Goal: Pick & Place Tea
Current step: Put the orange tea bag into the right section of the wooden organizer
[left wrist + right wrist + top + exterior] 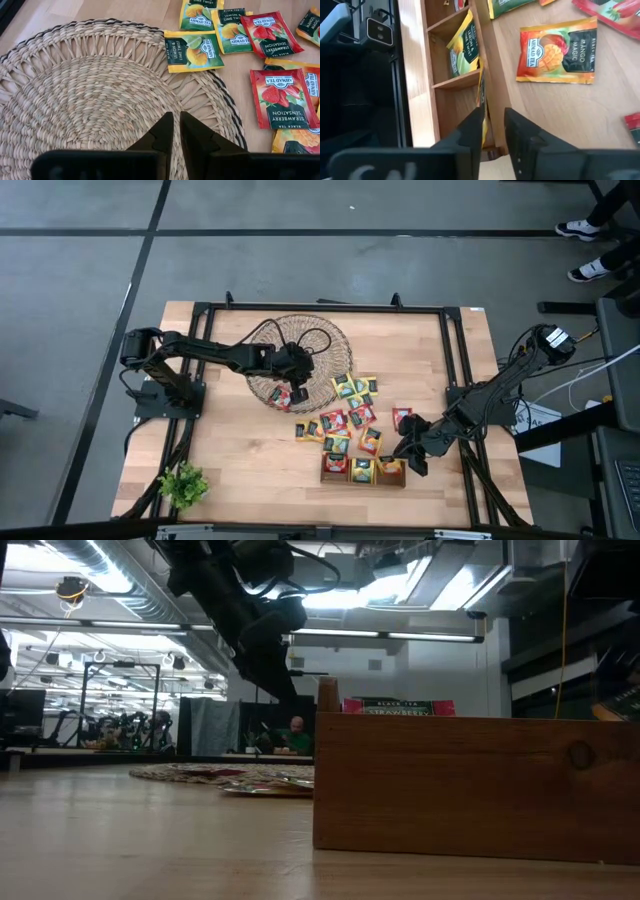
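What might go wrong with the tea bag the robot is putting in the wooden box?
The yellow sachet stands on edge at the wooden tray's wall, beside the right gripper; it may tip out or snag as the gripper lifts. The loose sachets overlap, so the next grab might take two.

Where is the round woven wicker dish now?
In the high view, the round woven wicker dish lies left of centre, under the left gripper, beside the scattered tea sachets.

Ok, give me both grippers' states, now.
Left gripper: shut, empty, above the wicker dish.
Right gripper: open, over the wooden tray, holding nothing.
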`<action>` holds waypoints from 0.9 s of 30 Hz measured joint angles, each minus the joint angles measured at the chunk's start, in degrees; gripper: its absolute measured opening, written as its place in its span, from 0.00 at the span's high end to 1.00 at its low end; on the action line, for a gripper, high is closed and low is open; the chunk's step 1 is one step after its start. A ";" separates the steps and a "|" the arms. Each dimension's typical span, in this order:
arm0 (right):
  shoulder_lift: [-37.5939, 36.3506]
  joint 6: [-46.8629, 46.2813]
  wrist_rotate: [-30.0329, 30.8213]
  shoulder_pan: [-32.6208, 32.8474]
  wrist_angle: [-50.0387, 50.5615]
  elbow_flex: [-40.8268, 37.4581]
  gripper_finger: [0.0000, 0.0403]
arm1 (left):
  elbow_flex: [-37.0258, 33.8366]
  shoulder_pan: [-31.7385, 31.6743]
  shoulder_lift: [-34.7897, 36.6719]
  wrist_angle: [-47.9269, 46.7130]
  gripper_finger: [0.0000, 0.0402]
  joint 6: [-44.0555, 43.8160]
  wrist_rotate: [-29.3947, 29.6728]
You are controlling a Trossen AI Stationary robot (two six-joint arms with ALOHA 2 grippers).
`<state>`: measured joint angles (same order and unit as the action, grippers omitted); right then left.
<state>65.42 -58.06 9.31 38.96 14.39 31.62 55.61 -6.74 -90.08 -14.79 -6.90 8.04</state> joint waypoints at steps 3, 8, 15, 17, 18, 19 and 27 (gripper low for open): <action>-0.01 0.02 0.15 -0.02 0.01 0.00 0.75 | 0.00 0.00 0.00 0.00 0.93 0.02 -0.01; -0.01 -0.67 -0.24 -0.02 -0.01 0.00 0.72 | 0.00 0.00 0.00 0.00 0.92 0.02 0.00; 0.01 -2.32 -0.75 -0.02 -0.11 0.00 0.72 | 0.00 0.00 0.00 0.00 0.93 0.04 -0.01; -0.01 -2.32 -0.77 -0.02 -0.28 0.00 0.72 | 0.00 0.00 0.00 0.00 0.93 0.06 0.01; 0.00 -2.32 -0.79 -0.02 -0.41 0.00 0.72 | 0.00 0.00 0.00 0.02 0.93 0.08 0.01; -0.01 -2.32 -0.79 -0.02 -0.43 0.00 0.72 | 0.00 0.00 0.00 0.01 0.93 0.08 0.01; 0.15 -2.34 -0.86 -0.02 -0.82 0.00 0.72 | 0.00 0.00 0.00 0.00 0.93 0.15 0.01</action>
<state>65.58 -60.40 8.45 38.94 13.57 31.62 55.61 -6.74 -90.08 -14.79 -6.74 8.05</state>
